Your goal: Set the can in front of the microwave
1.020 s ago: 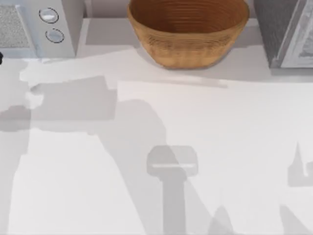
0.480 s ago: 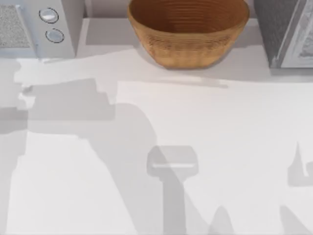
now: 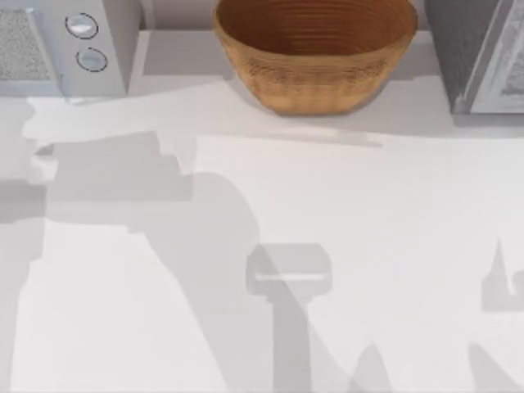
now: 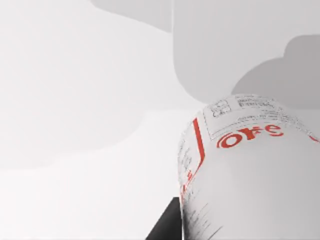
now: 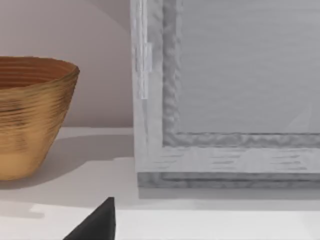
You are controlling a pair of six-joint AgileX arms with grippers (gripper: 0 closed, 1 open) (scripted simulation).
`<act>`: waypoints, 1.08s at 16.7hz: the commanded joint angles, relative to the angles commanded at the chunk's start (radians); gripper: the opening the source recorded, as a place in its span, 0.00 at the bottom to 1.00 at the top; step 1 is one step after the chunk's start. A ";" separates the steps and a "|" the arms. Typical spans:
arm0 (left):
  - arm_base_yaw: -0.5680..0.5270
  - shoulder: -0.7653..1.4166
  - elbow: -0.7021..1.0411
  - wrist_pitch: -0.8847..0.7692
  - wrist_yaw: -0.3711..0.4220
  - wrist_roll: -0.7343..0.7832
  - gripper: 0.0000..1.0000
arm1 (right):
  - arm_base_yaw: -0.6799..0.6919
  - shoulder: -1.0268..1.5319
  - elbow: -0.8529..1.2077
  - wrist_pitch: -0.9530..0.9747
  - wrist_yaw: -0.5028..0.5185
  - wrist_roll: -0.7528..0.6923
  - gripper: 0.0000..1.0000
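The can (image 4: 250,175), white with red lettering, lies close up in the left wrist view, above a pale table. One dark finger (image 4: 166,227) of my left gripper rests against its side, and the gripper is shut on the can. The microwave (image 3: 61,45), light grey with two round silver knobs and a mesh window, stands at the table's back left in the top view. A bare strip of table (image 3: 90,115) lies in front of it. A dark fingertip (image 5: 97,225) of my right gripper shows low in the right wrist view, near the darker box.
A woven brown basket (image 3: 315,53) stands at the back middle, also the basket (image 5: 30,115) in the right wrist view. A darker grey box with a white-framed door (image 3: 479,53) fills the back right corner, and the box (image 5: 225,100) is close to the right wrist. Arm shadows cross the table.
A dark bit of the left arm at the top view's left edge has slid out of sight. The shadows on the left of the table have shifted slightly leftward.
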 joint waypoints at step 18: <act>0.000 0.000 0.000 0.000 0.000 0.000 1.00 | 0.000 0.000 0.000 0.000 0.000 0.000 1.00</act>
